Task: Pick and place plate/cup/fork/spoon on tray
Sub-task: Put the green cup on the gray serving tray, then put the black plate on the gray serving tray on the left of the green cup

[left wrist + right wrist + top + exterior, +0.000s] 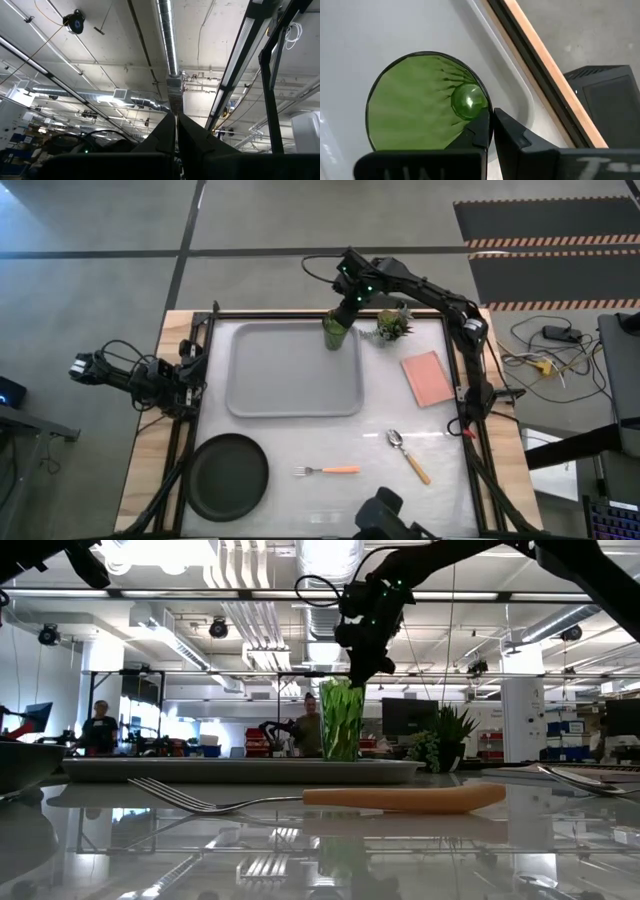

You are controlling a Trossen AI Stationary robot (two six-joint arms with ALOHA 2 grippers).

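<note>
The green ribbed cup (335, 333) stands upright over the far right corner of the grey tray (290, 370); it also shows in the low view (342, 720). My right gripper (491, 130) is shut on it from above. The black plate (228, 476) lies on the table near the front left. The fork (328, 470) and the spoon (408, 455) lie on the table in front of the tray. My left gripper (176, 132) is shut and empty, over the table's left edge, pointing up at the ceiling. My right gripper holds the cup by its rim (487, 107), on the side toward the tray's far right corner. One finger (479, 131) is inside the cup and one (512, 134) outside. The fingers point down. The cup is upright; its base is level with the tray's rim (240, 768), touching or not I cannot tell.
A small potted plant (393, 325) stands just right of the cup, off the tray. A flat pink rectangle (428, 378) lies right of the tray. People show in the room beyond the table in the low view.
</note>
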